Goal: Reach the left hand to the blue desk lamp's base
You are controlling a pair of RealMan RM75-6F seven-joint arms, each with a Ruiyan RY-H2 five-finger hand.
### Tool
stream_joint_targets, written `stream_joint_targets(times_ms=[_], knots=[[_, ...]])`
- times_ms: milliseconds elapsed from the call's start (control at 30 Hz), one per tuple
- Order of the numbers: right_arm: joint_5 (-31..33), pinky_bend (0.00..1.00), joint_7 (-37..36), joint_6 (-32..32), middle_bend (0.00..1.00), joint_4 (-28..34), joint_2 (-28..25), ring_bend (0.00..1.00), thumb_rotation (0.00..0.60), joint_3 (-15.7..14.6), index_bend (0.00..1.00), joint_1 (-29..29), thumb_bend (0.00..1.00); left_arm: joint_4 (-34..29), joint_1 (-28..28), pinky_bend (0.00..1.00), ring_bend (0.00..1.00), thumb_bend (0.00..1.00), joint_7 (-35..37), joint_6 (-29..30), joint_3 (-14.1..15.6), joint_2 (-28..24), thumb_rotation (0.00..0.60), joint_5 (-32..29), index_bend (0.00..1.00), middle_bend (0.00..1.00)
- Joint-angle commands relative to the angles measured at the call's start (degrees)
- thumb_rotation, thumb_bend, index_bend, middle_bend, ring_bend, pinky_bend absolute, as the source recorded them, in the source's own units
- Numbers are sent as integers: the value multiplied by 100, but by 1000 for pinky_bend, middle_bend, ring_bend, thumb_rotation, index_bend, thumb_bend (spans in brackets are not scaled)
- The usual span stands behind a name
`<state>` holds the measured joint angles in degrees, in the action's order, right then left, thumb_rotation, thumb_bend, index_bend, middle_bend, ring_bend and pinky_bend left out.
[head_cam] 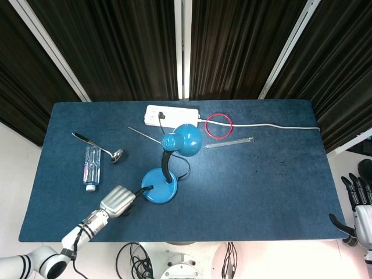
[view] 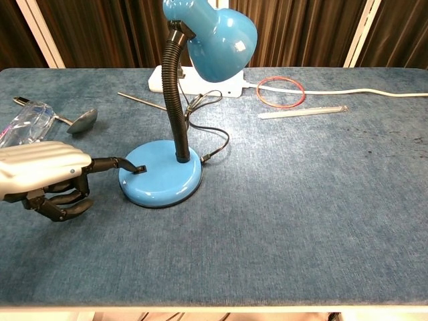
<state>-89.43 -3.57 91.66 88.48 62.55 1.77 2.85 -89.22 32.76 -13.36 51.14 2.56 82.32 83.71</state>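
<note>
The blue desk lamp stands left of the table's centre, with its round base on the blue cloth. A black gooseneck rises to the blue shade. My left hand lies just left of the base. One finger stretches out and its tip touches the small black switch on the base's left edge; the other fingers are curled under and hold nothing. My right hand hangs off the table's right end with its fingers spread and nothing in it.
Behind the left hand lie a clear water bottle and a spoon. At the back are a white power strip, a red ring, a clear tube, a thin rod and a white cable.
</note>
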Motion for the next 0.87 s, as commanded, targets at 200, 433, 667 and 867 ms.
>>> stream_joint_targets(times_ms=[200,433,667,867], knots=[[-3,0,-27,53,0,23,-29,0,600,12,0,20,123,57,-506,903,884,512,333,1448,-37,-85,600,582,136,845],[-30,0,9,-3,0,27,-22,0,600,7,0,-19,123,354,-1460,625,494,176,707,3295,-268,-481,600,536,136,531],[-79,0,139,-40,0,130,2,0,600,29,0,-90,123,-196,-1763,1,0,4,838,3171,-303,-1520,600,8,54,0],[-64,0,271,-42,0,211,1,0,600,62,0,-119,122,-115,-1850,0,0,0,920,3166,-309,-1692,600,41,51,0]])
